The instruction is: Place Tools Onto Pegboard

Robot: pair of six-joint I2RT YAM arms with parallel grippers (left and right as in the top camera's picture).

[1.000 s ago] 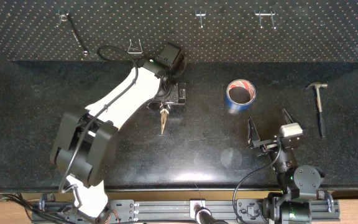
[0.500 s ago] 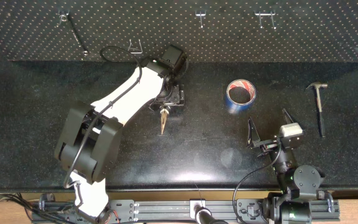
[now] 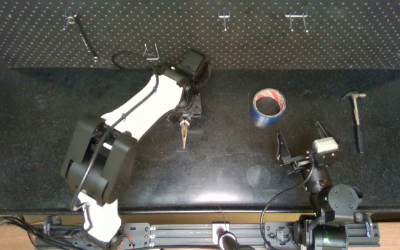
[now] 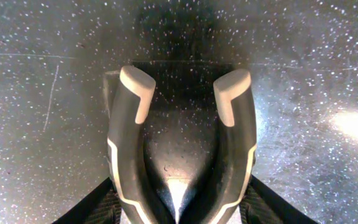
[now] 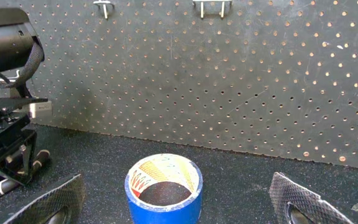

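Left jaws: clamped on the pliers [image 3: 185, 133] as far as I can tell. In the left wrist view the left gripper [image 4: 179, 186] has its two fingers [image 4: 89, 208] pressed against the outer sides of both handles, near the pivot. The handles themselves are spread apart. The pliers lie flat on the dark speckled worktop [image 3: 33, 90], left of centre and just in front of the pegboard [image 3: 255, 42], with the nose pointing toward the arm bases.

Right jaws: wide apart with nothing between them. The right gripper [image 3: 301, 142] is low near its base and faces the pegboard.

Other items:
- blue tape roll [image 3: 269, 104] stands on the worktop right of centre, with its open core up. It's directly ahead of the right gripper [image 5: 182, 205] and not touching it
- hammer [image 3: 356, 118] lies flat at the far right, head toward the pegboard, well apart from both grippers
- slim dark tool [image 3: 85, 38] hangs at the pegboard's upper left, tilted
- bare wire hooks on the board: one [image 3: 151, 51] just above the left gripper [image 3: 188, 111], two more [image 3: 223, 19] [image 3: 296, 21] along the top
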